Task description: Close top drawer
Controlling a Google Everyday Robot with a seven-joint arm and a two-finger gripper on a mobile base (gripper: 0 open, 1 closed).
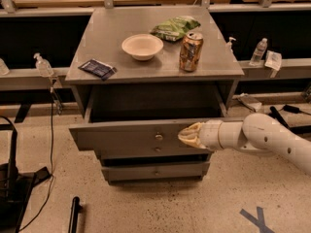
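A: How far along is the closing?

B: At the pushing stage, I'd judge. The top drawer [121, 140], a deep grey box with a wide flat front panel and a small round metal knob [158, 137], stands well out from the grey cabinet [97, 42], so its dark inside shows. The tan-tipped gripper [187, 136] on the smooth white tubular arm [272, 140] sits at that panel, just right of the knob

A: And the claw?

B: Narrow: its two tips look drawn together into a blunt cone, holding nothing

A: What does the next move need?

B: A straight, level shove inward, I reckon, kept near the panel's middle so the box doesn't skew. The panel is flat and looks slick, so the tips could slide sideways

A: Anything up top that might rattle?

B: On the matte top there's a shallow cream bowl [142, 46], an upright copper-coloured can [191, 51], a crinkled green bag [175, 27] and a flat dark packet [97, 68]. Two shorter grey drawer fronts [155, 171] sit below, above a speckled floor [160, 208]
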